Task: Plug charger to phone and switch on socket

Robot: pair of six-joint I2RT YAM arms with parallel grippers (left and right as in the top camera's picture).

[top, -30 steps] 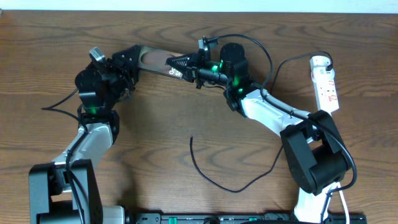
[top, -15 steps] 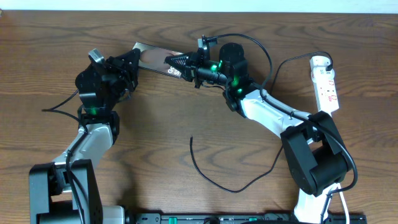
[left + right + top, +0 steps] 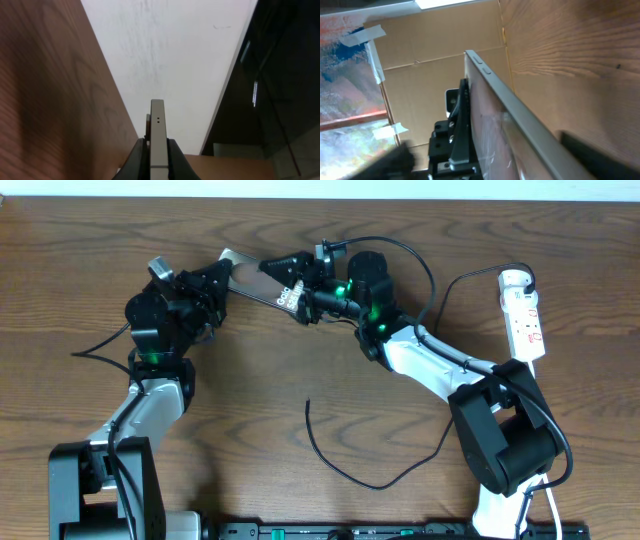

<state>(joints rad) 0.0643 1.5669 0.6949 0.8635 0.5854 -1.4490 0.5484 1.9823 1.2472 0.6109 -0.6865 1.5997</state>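
Phone: brown slab (image 3: 252, 272) at the rear of the counter (image 3: 250, 380), between the two arms. It runs on a slant from its upper-left corner near the back edge down toward the right. The dark oval and white lettering face upward, so it sits tilted rather than flat.
Phone, contact: not clear from overhead whether its lower edge touches the wood.
Left pincer: (image 3: 213, 280) clamped on the phone's left end. In the left wrist view the slab shows edge-on, with both dark fingers (image 3: 139, 156) pressed against its two faces. No gap on either side.
Right pincer: (image 3: 292, 285) at the phone's right end, over the lettering, with its jaws spread wide. In the right wrist view the grey edge of the phone runs diagonally. One dark finger (image 3: 600, 150) stands off to its right with a strip of wood showing between. The other is a blur at lower left, well away from the face. It looks open and not gripping, though the blur makes the left side hard to judge.
Charger: thin black cable (image 3: 345, 472) lying loose on the wood in the near middle, well apart from the phone. Its free tip points up near the centre. The cable dips in a loop toward the front edge, then rises to the right and passes under the right arm.
Socket: white power strip (image 3: 525, 315) at the far right of the counter, lying lengthwise front to back with the rounded plug at its rear end. Neither pincer is near it.
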